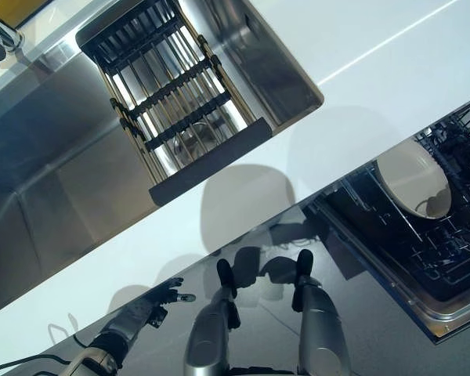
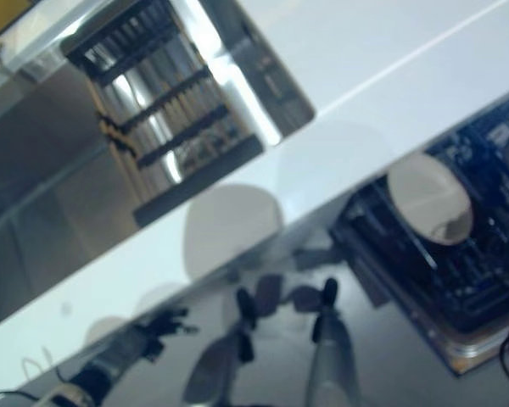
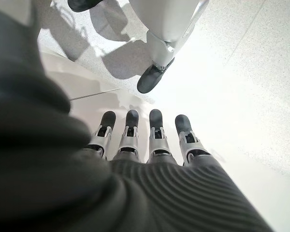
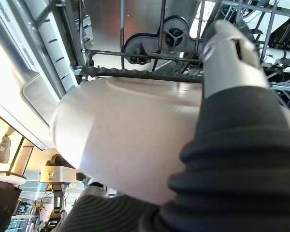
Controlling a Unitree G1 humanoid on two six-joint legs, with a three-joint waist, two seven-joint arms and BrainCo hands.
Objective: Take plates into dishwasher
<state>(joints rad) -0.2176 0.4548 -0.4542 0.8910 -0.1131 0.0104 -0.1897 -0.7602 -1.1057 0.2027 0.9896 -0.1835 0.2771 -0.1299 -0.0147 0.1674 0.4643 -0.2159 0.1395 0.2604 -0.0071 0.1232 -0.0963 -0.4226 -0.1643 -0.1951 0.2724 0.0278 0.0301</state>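
— Cream plate (image 4: 130, 140), where is it?
— Pressed against the right hand (image 4: 229, 58), whose thumb curls over its rim, just above the dark dishwasher rack (image 4: 135, 72).
— And the left hand (image 3: 150, 140)?
— Fingers straight and relaxed, holding nothing, low beside the white worktop (image 1: 360, 70), well apart from the plate.

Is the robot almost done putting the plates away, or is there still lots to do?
One cream plate already stands in the dishwasher rack. The right hand shows against a cream plate at the rack wires in its wrist view; I can't tell if it grips it or if it's the same plate. The left hand hangs open and holds nothing. The drying rack over the sink shows no plates, so little looks left.
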